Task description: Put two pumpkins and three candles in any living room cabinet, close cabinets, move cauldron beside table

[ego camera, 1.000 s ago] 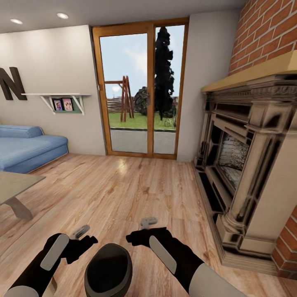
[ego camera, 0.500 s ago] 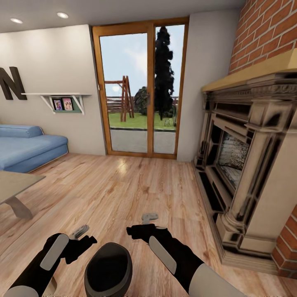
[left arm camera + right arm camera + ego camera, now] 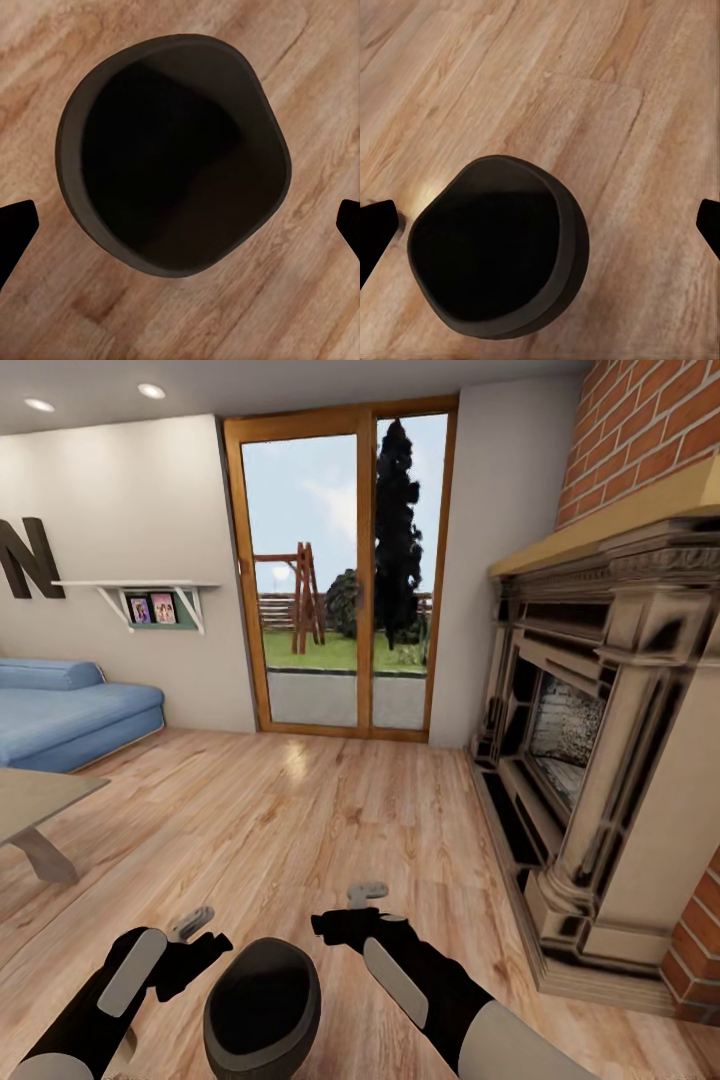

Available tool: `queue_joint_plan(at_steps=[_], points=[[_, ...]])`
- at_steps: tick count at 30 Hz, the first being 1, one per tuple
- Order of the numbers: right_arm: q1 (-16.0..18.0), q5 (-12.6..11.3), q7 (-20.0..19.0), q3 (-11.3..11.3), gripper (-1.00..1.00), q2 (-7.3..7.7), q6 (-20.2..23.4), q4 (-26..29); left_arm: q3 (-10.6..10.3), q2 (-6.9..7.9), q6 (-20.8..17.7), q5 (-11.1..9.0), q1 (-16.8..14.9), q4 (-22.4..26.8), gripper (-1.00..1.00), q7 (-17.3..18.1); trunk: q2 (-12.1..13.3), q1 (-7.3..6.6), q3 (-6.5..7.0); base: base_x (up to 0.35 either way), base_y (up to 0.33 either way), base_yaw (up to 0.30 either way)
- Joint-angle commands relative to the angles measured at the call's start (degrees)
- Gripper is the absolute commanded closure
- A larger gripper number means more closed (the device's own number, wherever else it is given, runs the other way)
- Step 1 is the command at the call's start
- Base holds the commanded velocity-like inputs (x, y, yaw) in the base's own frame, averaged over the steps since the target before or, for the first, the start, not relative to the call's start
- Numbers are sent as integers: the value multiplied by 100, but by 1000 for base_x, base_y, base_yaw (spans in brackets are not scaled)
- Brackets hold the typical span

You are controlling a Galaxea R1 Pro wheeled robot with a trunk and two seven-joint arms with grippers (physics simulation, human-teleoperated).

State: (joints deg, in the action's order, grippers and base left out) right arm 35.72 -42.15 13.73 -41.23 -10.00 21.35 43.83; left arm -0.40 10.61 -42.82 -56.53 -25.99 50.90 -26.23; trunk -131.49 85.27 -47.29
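one cauldron (image 3: 262,1008) | squat, matte black, wide empty mouth | floor (image 3: 300,810) | both jaws apart

A blue sofa (image 3: 70,715), glass patio door (image 3: 345,575), stone fireplace (image 3: 600,760), and wall shelf (image 3: 150,600) holding what look like small pictures.

- The cauldron (image 3: 176,161) sits upright on the wooden floor (image 3: 300,67), seen from straight above; its wide mouth faces the camera; the inside is dark and nothing shows in it
- Its rim is a matte dark brown-black band, rounded but slightly uneven in outline
- The left tool (image 3: 180,229) hangs over the pot; its two black fingertips (image 3: 13,229) show at opposite edges of the picture, spread wide, clear of the rim on either side
- The floor planks run diagonally, with pale and reddish grain
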Motion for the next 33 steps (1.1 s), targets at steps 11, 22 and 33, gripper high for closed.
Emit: queue_joint_plan(at_steps=[11,22,33], points=[[11,-41,79,-162,-100,0,506,-74,-12,-5,337,-47,-2,-8,-100,-260,-446,241,-204,0,0,0],[10,-38,67,-331,-100,0,464,-68,-13,-7,371,-43,-2,-3,-100,-363,-887,483,-402,0,0,0],[14,-18,-12,-342,-100,0,394,41,-13,-6,367,-43,-2,-2,-100,-357,-1180,650,-615,0,0,0]])
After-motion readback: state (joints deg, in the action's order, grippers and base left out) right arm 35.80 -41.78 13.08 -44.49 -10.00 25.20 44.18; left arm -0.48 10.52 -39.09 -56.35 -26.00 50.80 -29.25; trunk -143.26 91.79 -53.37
